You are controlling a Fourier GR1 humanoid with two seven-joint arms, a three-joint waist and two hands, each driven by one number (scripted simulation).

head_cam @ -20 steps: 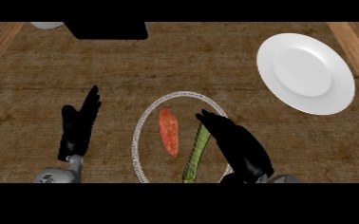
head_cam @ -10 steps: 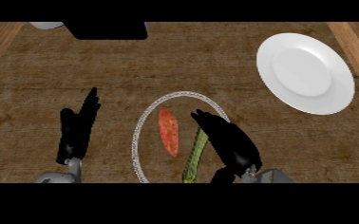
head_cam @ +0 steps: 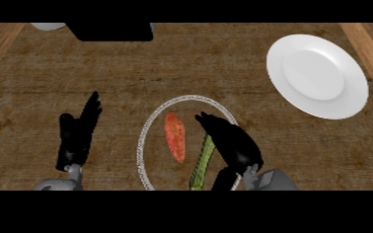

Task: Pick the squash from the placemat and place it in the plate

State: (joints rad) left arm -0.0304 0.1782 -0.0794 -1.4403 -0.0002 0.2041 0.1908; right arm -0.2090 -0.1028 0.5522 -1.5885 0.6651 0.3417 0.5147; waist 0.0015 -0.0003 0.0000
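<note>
The green squash [head_cam: 203,162] is pictured on the placemat [head_cam: 143,143] by the near edge of the counter [head_cam: 109,79]. Its long axis runs near to far, with the far tip pointed slightly right. The right hand [head_cam: 232,145], the nearer one, is held just to its right, fingers straight and pressed together with nothing grasped. An orange vegetable [head_cam: 175,137] is laid alongside on the squash's left. The left hand [head_cam: 76,133] is rested open toward the left edge, and the plate [head_cam: 317,74] is set toward the far right corner.

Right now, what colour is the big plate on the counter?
The plate is plain white, clearest in the head view.
</note>
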